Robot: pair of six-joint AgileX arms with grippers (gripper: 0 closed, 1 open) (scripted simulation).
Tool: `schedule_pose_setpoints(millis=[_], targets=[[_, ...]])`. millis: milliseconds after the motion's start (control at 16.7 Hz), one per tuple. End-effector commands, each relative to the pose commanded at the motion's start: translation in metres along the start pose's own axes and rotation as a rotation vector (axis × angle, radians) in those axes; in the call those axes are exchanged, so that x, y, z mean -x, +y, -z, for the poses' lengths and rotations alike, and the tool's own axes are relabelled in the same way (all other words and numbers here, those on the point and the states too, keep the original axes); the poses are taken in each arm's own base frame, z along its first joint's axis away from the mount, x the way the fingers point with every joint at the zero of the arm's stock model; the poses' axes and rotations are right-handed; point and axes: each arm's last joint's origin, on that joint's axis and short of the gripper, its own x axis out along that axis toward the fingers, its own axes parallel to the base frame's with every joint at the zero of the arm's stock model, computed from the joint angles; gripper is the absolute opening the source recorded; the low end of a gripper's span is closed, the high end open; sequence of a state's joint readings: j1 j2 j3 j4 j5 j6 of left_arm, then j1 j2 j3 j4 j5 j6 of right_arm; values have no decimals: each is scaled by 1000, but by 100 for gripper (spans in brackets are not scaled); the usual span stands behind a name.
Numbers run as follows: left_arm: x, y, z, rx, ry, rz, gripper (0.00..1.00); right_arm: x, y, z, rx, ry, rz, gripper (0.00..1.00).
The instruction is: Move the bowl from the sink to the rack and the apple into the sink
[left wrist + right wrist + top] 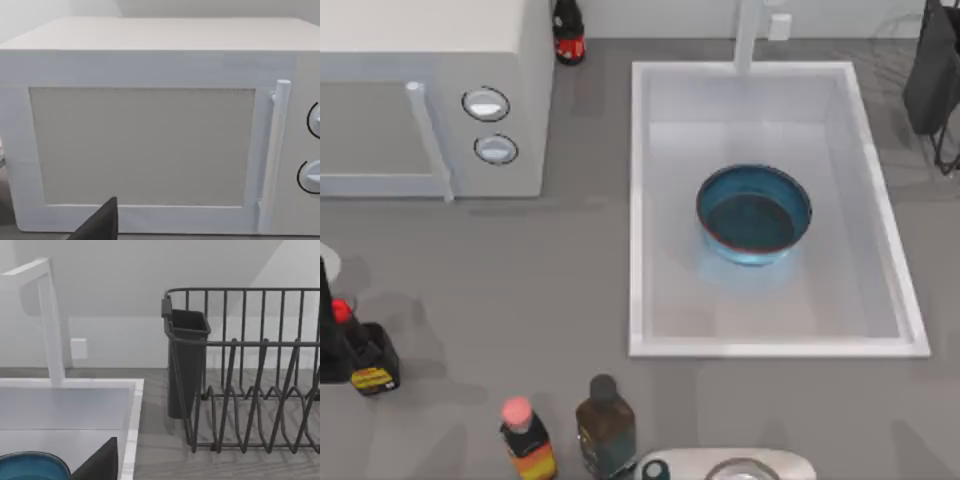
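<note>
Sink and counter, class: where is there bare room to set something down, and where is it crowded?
Free: the sink floor around the bowl, and the grey counter between the microwave and the sink's left rim. Crowded: the front edge, where the bottles stand, and the far right corner by the rack.

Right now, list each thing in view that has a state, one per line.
bowl: upright, empty, inside the sink.
microwave: door shut.
tap: no water running.
rack: empty; its dark cup holder hangs on the sink-side end.
bottles: upright, capped, on the table.
</note>
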State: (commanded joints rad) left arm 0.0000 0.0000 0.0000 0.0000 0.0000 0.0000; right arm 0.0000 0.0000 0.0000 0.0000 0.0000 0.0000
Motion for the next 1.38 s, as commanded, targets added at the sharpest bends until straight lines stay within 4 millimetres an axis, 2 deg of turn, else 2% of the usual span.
schedule_pose_setpoints(millis=[180, 360, 540, 720, 900, 1080, 1260, 1380], targets=[[0, 0, 0, 0, 0, 0, 100, 0, 0, -2, -2, 4, -3, 100], [0, 0, 0, 0, 0, 0, 100, -1, 3, -19, -19, 41, -27, 100], [0, 0, 0, 0, 0, 0, 100, -9, 7, -53, -52, 131, -61, 100], [0, 0, 0, 0, 0, 0, 100, -30, 16, -95, -94, 268, -93, 100], [0, 0, 0, 0, 0, 0, 100, -70, 31, -136, -131, 436, -113, 100], [0, 0, 0, 0, 0, 0, 100, -127, 56, -164, -155, 620, -121, 100], [0, 0, 0, 0, 0, 0, 100, -193, 93, -169, -159, 806, -116, 100], [0, 0, 0, 0, 0, 0, 100, -235, 122, -159, -149, 925, -105, 100]])
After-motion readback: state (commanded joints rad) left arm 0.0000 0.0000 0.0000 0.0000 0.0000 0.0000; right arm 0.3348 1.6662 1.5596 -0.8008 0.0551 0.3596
